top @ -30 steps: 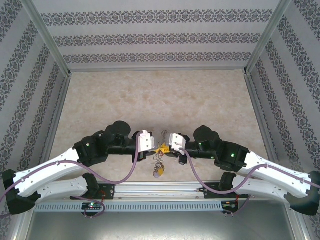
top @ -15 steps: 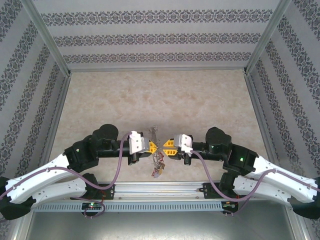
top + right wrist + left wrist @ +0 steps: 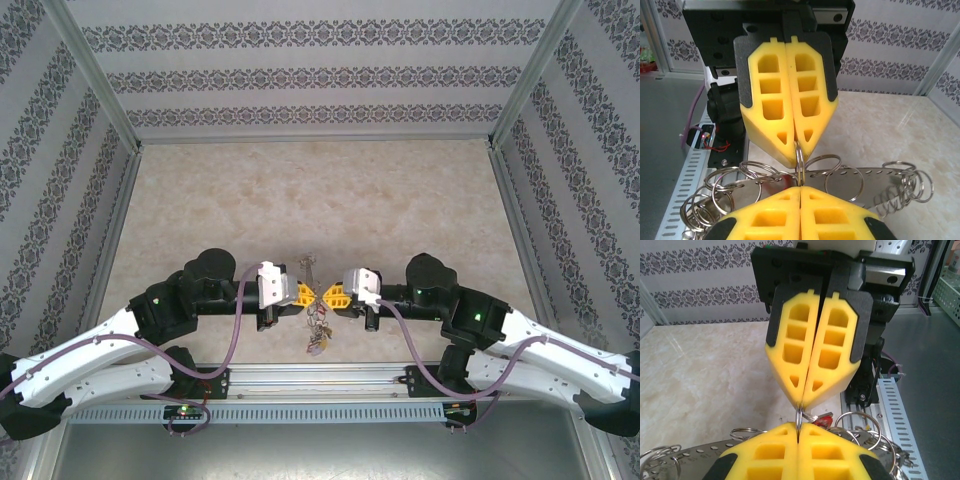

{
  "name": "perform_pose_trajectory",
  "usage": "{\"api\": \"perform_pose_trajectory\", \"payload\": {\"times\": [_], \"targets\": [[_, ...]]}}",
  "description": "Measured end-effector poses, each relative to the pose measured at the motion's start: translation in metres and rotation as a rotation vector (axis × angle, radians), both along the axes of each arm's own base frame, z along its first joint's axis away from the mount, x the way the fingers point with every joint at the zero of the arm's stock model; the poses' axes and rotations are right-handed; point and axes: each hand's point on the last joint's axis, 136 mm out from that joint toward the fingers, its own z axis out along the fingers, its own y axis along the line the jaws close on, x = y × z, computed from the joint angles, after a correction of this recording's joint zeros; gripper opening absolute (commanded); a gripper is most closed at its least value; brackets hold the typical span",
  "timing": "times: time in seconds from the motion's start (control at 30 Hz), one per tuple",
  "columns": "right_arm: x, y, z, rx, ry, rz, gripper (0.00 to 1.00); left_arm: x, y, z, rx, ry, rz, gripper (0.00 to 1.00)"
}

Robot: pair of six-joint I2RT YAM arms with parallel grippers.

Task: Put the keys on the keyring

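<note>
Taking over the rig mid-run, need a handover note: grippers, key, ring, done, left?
Left gripper: shut on the thin silver wire keyring, most of which hangs below the tips.
Right gripper: shut on the same wire, tip to tip with the left.
Small silver key with red plastic tag: red shows just below the tips; threaded or not, cannot tell.
Done: ring held by both.
Left: confirm key is on; thread if not.

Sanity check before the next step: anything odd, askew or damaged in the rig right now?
Nothing spilled or damaged. One oddity: left claw and right claw meet tip to tip, both shut on the same wire keyring, with its bunch of rings and keys hanging beneath.
</note>
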Motion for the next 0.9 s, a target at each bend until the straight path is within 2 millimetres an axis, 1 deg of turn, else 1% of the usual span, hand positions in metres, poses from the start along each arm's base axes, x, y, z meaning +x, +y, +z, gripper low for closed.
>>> {"api": "perform_pose_trajectory", "payload": {"times": [0.37, 0.67, 0.8, 0.9], "targets": [[0.001, 0.003, -0.005, -0.016, 0.010, 0.004, 0.07, 0.000, 0.001, 0.001, -0.011, -0.007, 0.000, 0.00], [0.003, 0.008, -0.017, -0.054, 0.031, 0.007, 0.06, -0.001, 0.002, 0.000, -0.019, -0.012, 0.000, 0.00], [0.003, 0.007, -0.016, -0.051, 0.029, 0.003, 0.10, -0.002, 0.003, -0.001, -0.019, -0.012, 0.001, 0.00], [0.003, 0.004, -0.012, -0.042, 0.022, -0.008, 0.15, -0.002, 0.003, -0.002, -0.018, -0.012, 0.001, 0.00]]}}
